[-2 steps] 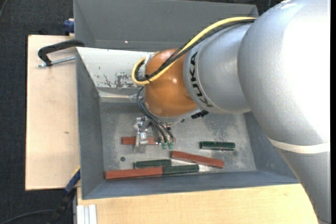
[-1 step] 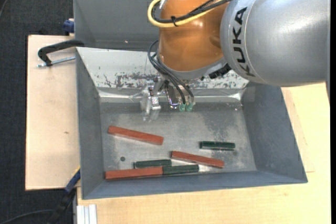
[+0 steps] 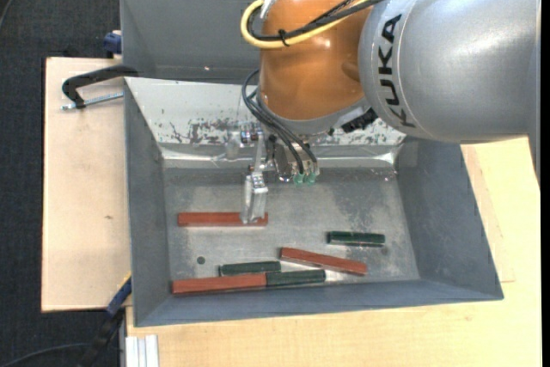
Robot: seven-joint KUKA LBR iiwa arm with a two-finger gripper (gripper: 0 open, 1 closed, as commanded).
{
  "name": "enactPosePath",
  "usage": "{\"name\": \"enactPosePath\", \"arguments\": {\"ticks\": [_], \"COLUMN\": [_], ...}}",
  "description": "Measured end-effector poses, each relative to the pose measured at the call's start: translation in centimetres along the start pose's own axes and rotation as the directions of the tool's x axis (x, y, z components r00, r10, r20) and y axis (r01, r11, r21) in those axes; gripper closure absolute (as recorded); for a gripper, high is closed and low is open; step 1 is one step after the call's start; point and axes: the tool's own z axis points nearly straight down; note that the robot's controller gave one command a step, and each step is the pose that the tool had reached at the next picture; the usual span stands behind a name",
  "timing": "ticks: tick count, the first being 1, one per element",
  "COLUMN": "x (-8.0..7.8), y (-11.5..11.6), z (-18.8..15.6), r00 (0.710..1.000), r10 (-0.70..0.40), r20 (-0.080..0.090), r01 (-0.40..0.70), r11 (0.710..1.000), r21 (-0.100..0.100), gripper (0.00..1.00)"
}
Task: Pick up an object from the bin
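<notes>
we see the bin (image 3: pixel 142 185) w/ a few flat bars on its floor. left of the pincer lies a red-brown bar (image 3: pixel 210 219), flat on the floor, running left-right. its right end sits right at the pincer's tip, touching or nearly so, can't say which. below & left of the pincer, by the front wall, lies a long red strip (image 3: pixel 215 284). the pincer (image 3: pixel 255 206) itself points down at the floor, under the orange wrist cover (image 3: pixel 301 56); we can't tell if it's open or closed. straight below it lies a dark green bar (image 3: pixel 247 269), w/ a second green bar (image 3: pixel 296 277) just right of that, end-on to the long red strip. below-right of the pincer is a slanted red bar (image 3: pixel 324 261). further right, apart from the rest, is a short green piece (image 3: pixel 355 239).
</notes>
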Motion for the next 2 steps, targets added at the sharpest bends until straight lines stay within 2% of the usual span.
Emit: {"name": "enactPosePath", "arguments": {"ticks": [1,2], "x": [0.02,-0.17], "y": [-2.24,-2.17], "z": [15.50,15.05], "r00": [0.983,0.984], "r10": [-0.181,-0.180], "r20": [-0.011,-0.004], "r01": [0.181,0.180], "r11": [0.983,0.984], "r21": [0.000,0.000], "gripper": [0.00,1.00]}}
